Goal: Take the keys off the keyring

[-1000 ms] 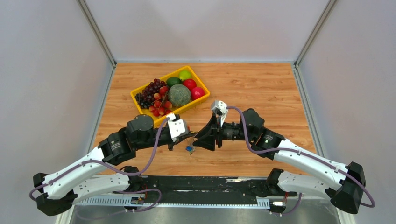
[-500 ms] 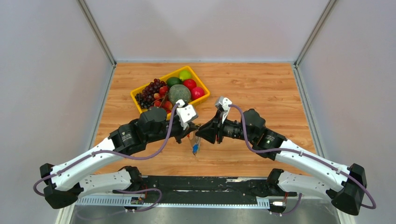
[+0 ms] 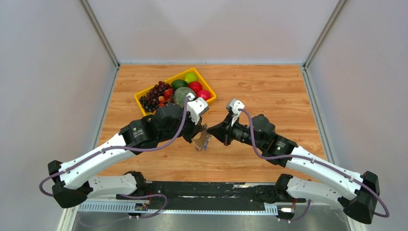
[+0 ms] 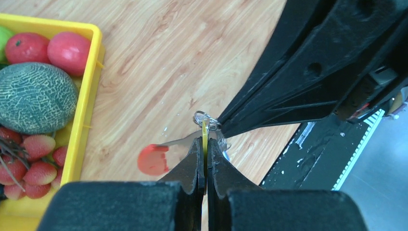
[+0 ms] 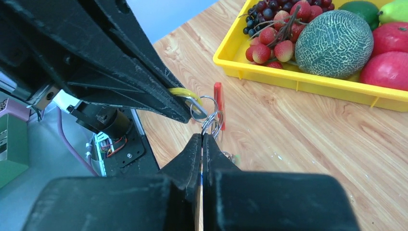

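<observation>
So, starting at the near side: both arms reach in from the front edge and meet almost tip to tip over the near-middle of the surface [image 3: 269,91]. The left pincer [image 4: 204,140] is squeezed fully closed on the yellow key [image 5: 182,91], which sits edge-on between its fingers with only a thin strip showing. The right pincer [image 5: 202,139] is closed tight too, clamped on the lower end of the keyring [image 5: 210,115]. There's a sliver of blue between its fingers, maybe a blue key, but I honestly can't tell.

The part that matters is that the keyring sits right between the two tips, touching both, so neither arm is really nearer. It looks to be held up off the wood rather than lying on it. The left pincer comes at it from the left and the right one from the right, so the line between them runs side to side. My guess is any pull or twist to slip the yellow key off has to work along that line. The red tag [image 4: 153,159] sticks out sideways on its metal strip, clear of both grips.

Further back, well apart from all this, sits the yellow tray [image 4: 91,72] with the melon [image 4: 33,98] and other fruit.
</observation>
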Controlling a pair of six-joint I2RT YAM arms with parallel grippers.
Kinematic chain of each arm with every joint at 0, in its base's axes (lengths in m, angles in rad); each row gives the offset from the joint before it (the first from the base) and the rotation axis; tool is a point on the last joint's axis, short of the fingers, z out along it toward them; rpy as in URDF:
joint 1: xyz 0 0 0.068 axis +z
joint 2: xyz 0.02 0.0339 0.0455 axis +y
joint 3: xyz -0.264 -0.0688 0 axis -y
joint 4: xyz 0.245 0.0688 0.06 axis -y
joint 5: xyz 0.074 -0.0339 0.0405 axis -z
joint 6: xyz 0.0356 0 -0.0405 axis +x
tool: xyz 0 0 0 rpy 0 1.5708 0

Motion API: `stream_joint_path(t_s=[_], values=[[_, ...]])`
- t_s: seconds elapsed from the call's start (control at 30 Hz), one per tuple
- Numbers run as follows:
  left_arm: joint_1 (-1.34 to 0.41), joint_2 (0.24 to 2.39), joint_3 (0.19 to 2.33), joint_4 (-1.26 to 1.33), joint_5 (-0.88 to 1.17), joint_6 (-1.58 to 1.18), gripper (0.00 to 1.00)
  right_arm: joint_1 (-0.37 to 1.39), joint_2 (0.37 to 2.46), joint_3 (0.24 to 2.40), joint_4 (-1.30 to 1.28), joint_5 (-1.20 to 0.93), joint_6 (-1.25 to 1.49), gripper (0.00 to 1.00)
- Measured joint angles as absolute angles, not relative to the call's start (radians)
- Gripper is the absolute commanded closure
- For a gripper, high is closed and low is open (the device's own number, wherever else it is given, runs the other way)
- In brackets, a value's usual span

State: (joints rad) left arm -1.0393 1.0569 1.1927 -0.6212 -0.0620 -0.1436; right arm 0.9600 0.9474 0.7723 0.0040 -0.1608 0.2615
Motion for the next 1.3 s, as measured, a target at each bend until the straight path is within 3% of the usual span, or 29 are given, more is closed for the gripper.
stream_joint_path(t_s=[0.73,1.07,1.1,1.23,1.3], values=[[-1.041,1.076,1.189,-0.63,-0.078,-0.237,1.0,0.961,0.75,0.683,-0.016,-0.054,0.257,1.0],[-1.054,1.043,1.169,-0.588,-0.077,-0.237,1.0,0.973,0.67,0.618,-0.009,0.097,0.363,1.0],[-1.055,1.046,1.169,-0.583,-0.07,-0.237,1.0,0.974,0.649,0.602,-0.002,0.101,0.371,0.97],[-1.046,1.045,1.161,-0.595,-0.091,-0.233,1.0,0.963,0.61,0.575,-0.012,0.108,0.362,0.58],[-1.045,1.045,1.156,-0.594,-0.095,-0.221,1.0,0.962,0.609,0.575,-0.012,0.072,0.347,0.55]])
